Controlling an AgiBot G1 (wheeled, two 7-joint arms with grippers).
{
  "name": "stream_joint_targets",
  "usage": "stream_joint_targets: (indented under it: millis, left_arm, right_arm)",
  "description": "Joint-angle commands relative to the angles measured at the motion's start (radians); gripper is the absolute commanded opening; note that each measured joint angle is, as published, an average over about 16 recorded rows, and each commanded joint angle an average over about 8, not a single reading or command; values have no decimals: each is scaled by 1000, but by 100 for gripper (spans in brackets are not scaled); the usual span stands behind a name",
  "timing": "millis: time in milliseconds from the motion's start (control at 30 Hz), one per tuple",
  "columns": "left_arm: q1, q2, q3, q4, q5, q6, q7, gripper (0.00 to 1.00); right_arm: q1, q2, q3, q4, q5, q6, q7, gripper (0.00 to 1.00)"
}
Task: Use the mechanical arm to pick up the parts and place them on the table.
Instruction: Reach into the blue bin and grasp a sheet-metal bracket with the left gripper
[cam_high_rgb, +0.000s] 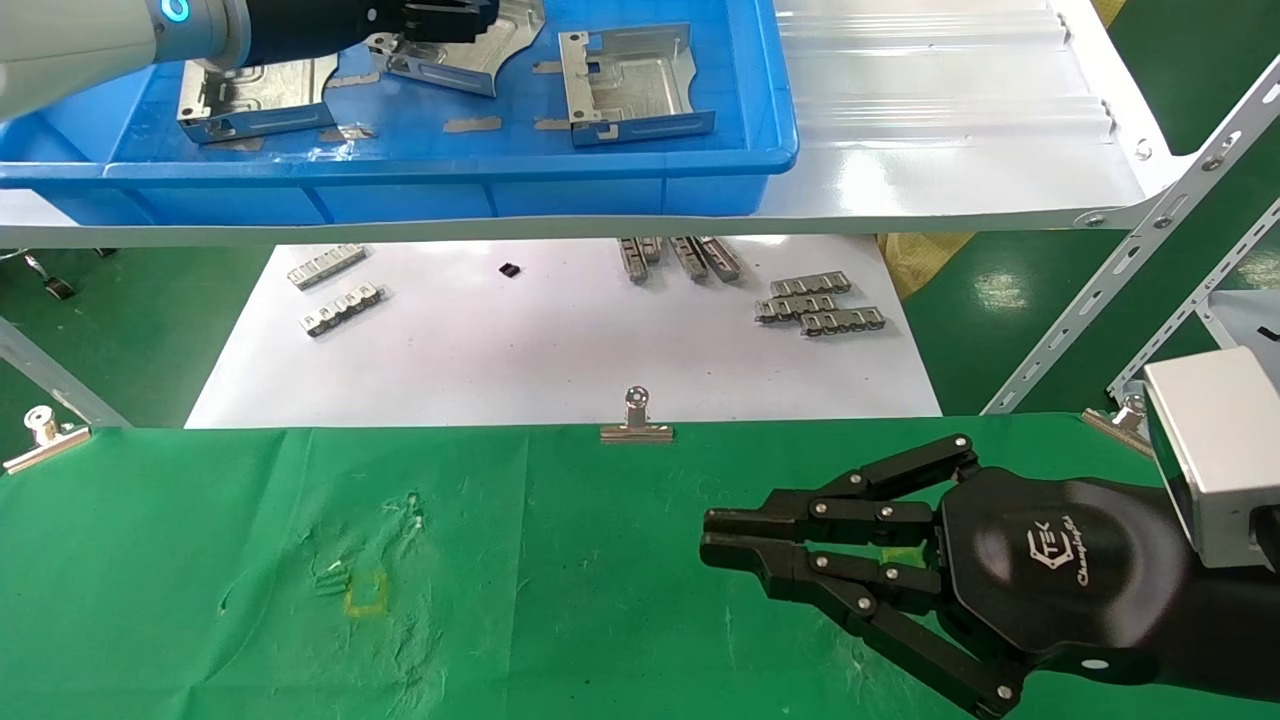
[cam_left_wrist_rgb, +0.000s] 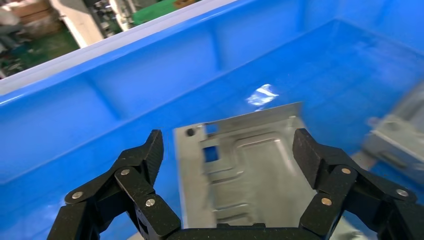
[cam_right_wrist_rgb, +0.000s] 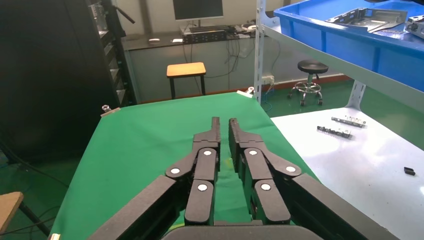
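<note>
Three silver parts lie in a blue bin (cam_high_rgb: 450, 175) on the shelf: one at the left (cam_high_rgb: 255, 95), one in the middle (cam_high_rgb: 470, 50) and one at the right (cam_high_rgb: 635, 85). My left gripper (cam_high_rgb: 440, 20) is inside the bin over the middle part. In the left wrist view this gripper (cam_left_wrist_rgb: 227, 150) is open, with one finger (cam_left_wrist_rgb: 150, 155) on each side of the part (cam_left_wrist_rgb: 245, 170) and not clamped on it. My right gripper (cam_high_rgb: 715, 535) is shut and empty, high above the green table (cam_high_rgb: 300, 560). It also shows in the right wrist view (cam_right_wrist_rgb: 223, 122).
The bin stands on a white metal shelf (cam_high_rgb: 950, 130). Below it a white board (cam_high_rgb: 560, 340) carries small grey slotted strips (cam_high_rgb: 820, 303). Binder clips (cam_high_rgb: 636, 418) hold the cloth at the table's far edge. Another part (cam_left_wrist_rgb: 395, 135) lies close to the left gripper.
</note>
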Motion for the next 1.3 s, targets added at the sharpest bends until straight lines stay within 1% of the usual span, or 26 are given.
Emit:
stream_joint_targets:
  millis: [33,367,733,1100,1200,1300]
  left_arm:
    - [-1,6,-1,12,-1,-33,3,0]
    - [-10,12,16,41,24,-91,-5,0]
    - [-14,11,38,48,56,-93,-21,0]
    - [-19,-9,33,36,49,-47,-30,0]
    - [-27,-24,24,23,36,-10,-23,0]
    - [-38,-47,13,3,19,54,-8,0]
  right_arm:
    - [0,0,0,0,0,0,0,100]
    - [0,0,0,0,0,0,0,100]
    - [0,0,-1,0,1,0,0,100]
    - [0,1,-1,0,1,1,-1,100]
    - [0,1,-1,0,1,1,-1,100]
    - [0,1,-2,0,1,1,-1,100]
